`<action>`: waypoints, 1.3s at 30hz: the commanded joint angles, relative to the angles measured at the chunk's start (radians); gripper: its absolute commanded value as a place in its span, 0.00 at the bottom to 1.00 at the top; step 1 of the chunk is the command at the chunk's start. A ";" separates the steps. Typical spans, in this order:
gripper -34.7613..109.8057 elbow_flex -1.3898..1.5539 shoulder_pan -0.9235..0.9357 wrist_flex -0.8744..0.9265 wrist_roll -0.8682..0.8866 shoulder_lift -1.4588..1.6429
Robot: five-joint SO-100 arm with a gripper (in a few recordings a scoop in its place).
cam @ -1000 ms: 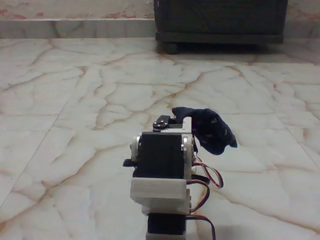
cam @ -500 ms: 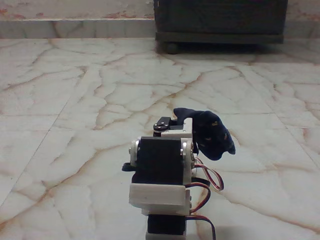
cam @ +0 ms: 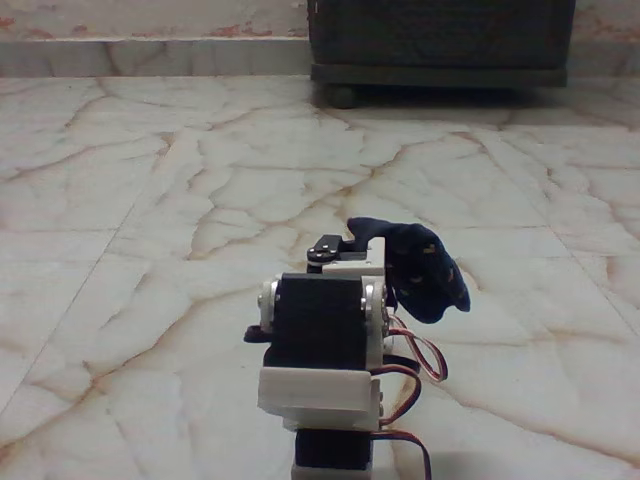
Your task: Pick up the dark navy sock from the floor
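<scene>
The floor (cam: 120, 200) spreads across the fixed view as glossy cream marble with brown-orange veins and thin grout lines, bare on the left side. At the bottom, a little right of centre, the white arm (cam: 320, 350) stands seen from behind, its black servo blocks stacked one over another and red, black and white wires (cam: 420, 362) looping out to its right. Just above and behind the top servo, the gripper (cam: 352, 250) is partly hidden by the arm's own body, and its jaws are shut. The sock (cam: 420, 268) sits right beside it, a dark navy bunch with small pale-orange specks, draped off the arm's upper right and hanging down to a rounded end; it seems clear of the tiles, though its far side is hidden. Along the top right edge stands a dark wooden cabinet (cam: 440, 45) on a low foot, well behind the arm.
</scene>
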 commanded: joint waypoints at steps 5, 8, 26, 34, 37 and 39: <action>0.24 -0.002 0.006 0.002 0.012 0.020; 0.24 -0.002 0.005 0.003 0.014 0.020; 0.24 -0.002 0.002 0.003 0.017 0.020; 0.24 0.000 0.000 0.006 0.020 0.020; 0.24 -0.002 0.000 0.009 0.018 0.020; 0.24 -0.002 -0.002 0.015 0.015 0.020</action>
